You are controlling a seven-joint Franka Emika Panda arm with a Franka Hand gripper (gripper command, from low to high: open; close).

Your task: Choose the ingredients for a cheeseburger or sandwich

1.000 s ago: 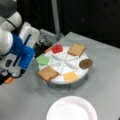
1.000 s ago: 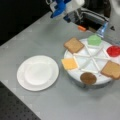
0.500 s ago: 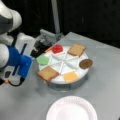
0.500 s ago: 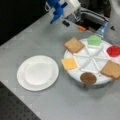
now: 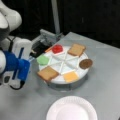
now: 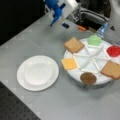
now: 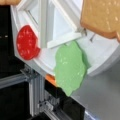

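The ingredients lie in a round white divided tray [image 5: 75, 58] [image 6: 91, 60] [image 7: 100, 55]: two toast squares [image 5: 48, 73] [image 5: 76, 49], a green round [image 5: 43, 60] [image 6: 94, 40] [image 7: 70, 67], a red round [image 5: 57, 48] [image 6: 113, 50] [image 7: 27, 42], a dark patty [image 5: 85, 63] [image 6: 88, 78] and a cheese square [image 5: 70, 76] [image 6: 69, 63]. My blue gripper [image 5: 22, 71] [image 6: 56, 15] hovers beside the tray, nearest the green round and the toast next to it, touching nothing. Its fingers do not show in the wrist view. No sandwich or cheeseburger is in view.
A bare white paper plate [image 5: 72, 110] [image 6: 37, 72] sits on the grey table a short way from the tray. A metal frame [image 5: 47, 37] [image 6: 92, 16] runs behind the tray.
The gripper has shifted slightly beside the tray. The ingredients and the plate have not moved.
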